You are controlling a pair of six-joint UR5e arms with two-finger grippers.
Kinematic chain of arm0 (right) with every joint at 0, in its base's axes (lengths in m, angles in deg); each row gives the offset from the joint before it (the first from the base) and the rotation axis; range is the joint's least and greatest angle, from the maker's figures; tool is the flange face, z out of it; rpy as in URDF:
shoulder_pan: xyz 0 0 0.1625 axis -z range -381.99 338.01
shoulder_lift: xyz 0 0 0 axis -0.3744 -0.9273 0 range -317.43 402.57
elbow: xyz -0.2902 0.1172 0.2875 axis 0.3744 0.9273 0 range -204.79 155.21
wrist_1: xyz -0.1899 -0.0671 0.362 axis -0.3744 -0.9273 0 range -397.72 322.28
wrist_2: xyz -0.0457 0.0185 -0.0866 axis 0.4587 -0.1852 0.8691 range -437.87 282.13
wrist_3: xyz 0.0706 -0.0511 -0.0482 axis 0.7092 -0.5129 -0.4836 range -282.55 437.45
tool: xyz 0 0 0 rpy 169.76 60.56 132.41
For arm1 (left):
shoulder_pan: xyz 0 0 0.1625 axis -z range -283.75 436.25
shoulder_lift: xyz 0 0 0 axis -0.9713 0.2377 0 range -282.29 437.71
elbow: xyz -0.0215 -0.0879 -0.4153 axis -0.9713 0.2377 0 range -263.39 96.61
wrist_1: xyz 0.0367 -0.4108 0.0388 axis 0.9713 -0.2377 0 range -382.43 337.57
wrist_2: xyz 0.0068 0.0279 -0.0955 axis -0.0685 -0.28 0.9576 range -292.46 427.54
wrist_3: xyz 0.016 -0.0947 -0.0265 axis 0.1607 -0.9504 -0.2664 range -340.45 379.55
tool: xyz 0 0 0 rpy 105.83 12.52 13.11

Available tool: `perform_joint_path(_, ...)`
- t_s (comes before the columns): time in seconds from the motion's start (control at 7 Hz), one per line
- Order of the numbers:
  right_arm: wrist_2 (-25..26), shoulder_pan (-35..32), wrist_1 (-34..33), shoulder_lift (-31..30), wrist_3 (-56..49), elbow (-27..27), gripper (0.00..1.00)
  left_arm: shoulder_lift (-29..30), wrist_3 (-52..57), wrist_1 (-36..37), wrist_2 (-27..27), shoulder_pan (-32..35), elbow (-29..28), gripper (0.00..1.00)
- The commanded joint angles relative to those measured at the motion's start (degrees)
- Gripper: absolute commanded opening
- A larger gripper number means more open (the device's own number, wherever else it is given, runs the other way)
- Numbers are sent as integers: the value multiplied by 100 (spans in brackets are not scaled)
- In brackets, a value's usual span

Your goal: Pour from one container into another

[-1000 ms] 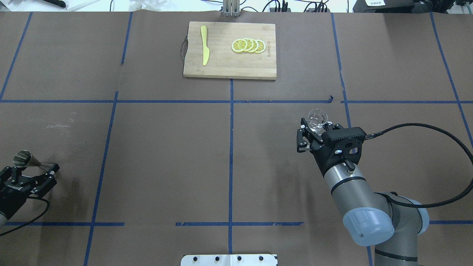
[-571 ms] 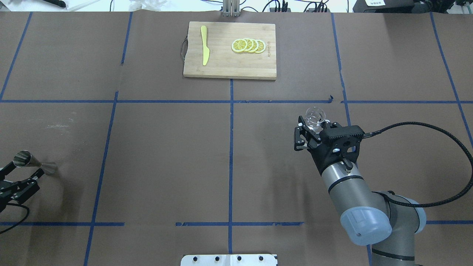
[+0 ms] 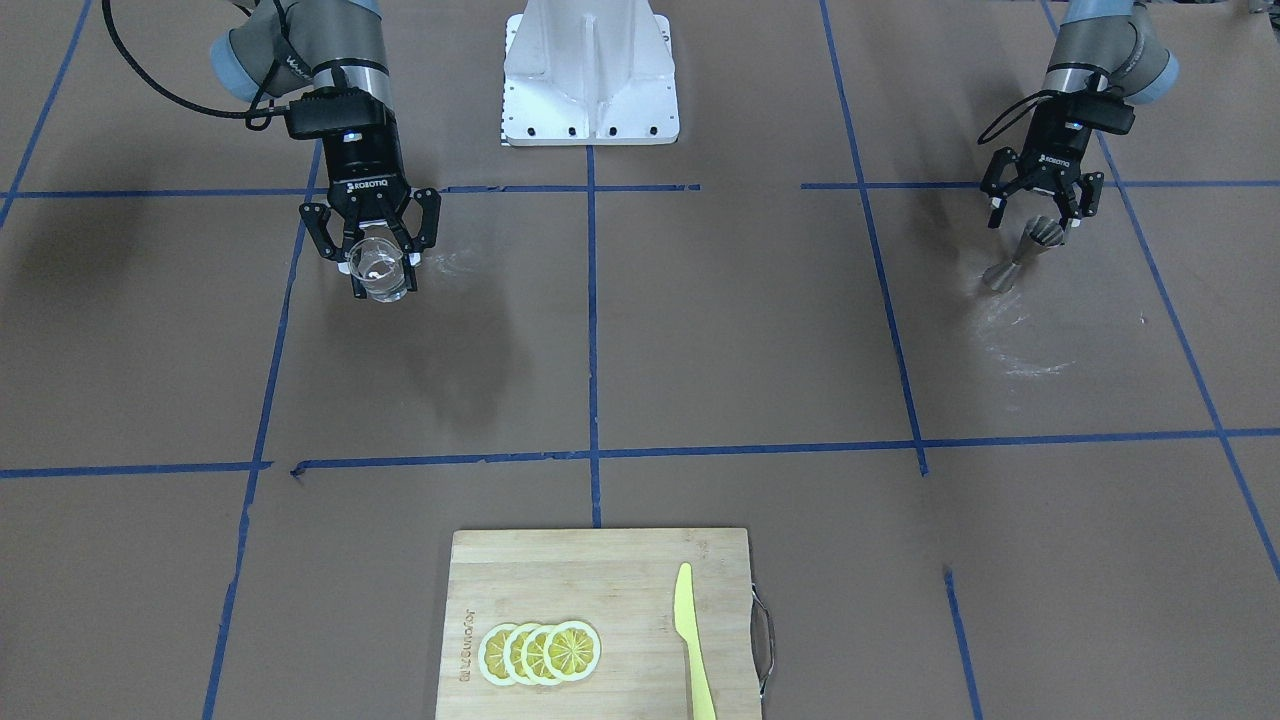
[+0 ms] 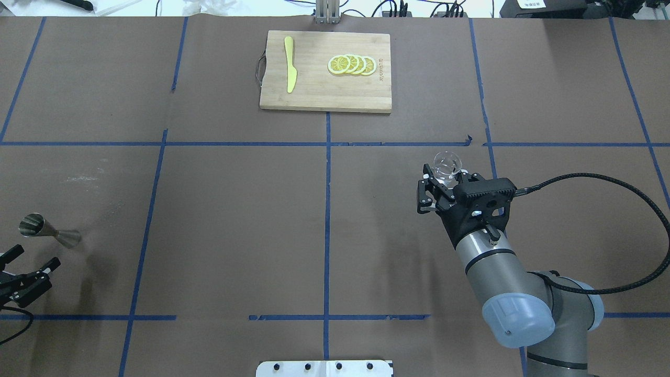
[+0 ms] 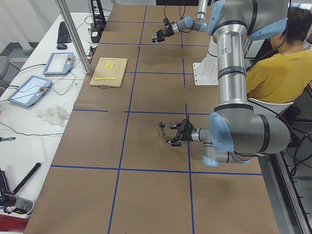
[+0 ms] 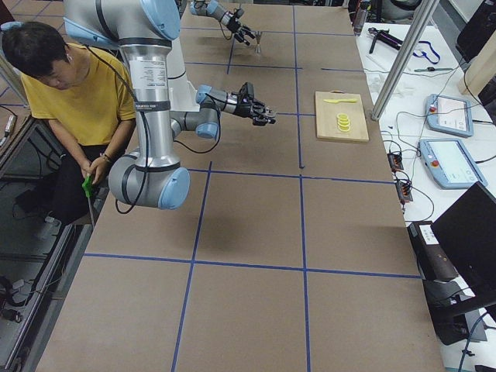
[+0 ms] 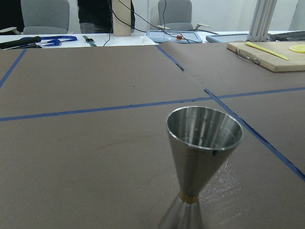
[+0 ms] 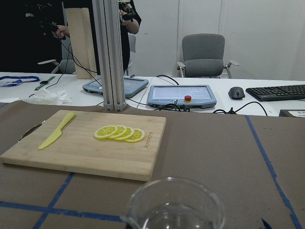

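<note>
the right gripper is clamped on the small clear glass and holds it upright, mouth up, above the brown table on the robot's right side. the left gripper is empty with its jaws spread wide, just short of the steel jigger and not touching it. the jigger stands upright on the table near its left edge.

Left claw hovers low with fingers spread; right claw, raised, grips the glass.
</note>
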Motion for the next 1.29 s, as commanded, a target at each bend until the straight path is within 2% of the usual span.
perform_joint_path(0.0,0,-4,0,-2,0,2,0,-363,-144,-358,-20,-87,-2,99)
perform_joint_path(0.14,0,-4,0,-2,0,2,0,-626,-198,-675,15,-87,-46,99)
perform_joint_path(0.29,0,-4,0,-2,0,-7,0,-733,-738,-739,24,-87,-481,99)
perform_joint_path(0.43,0,-4,0,-2,0,19,0,-830,-1239,-853,67,-78,-659,99)
perform_joint_path(0.57,0,-4,0,-2,0,28,0,-953,-1392,-880,311,-26,-905,99)
perform_joint_path(0.71,0,-4,9,-63,0,54,0,-1041,-1463,-889,810,227,-1020,99)
perform_joint_path(1.0,70,5,9,-82,79,229,0,-754,-950,-880,2565,1873,-1004,99)
perform_joint_path(1.14,105,14,26,-47,88,369,0,-413,55,-846,3364,3004,-1004,99)
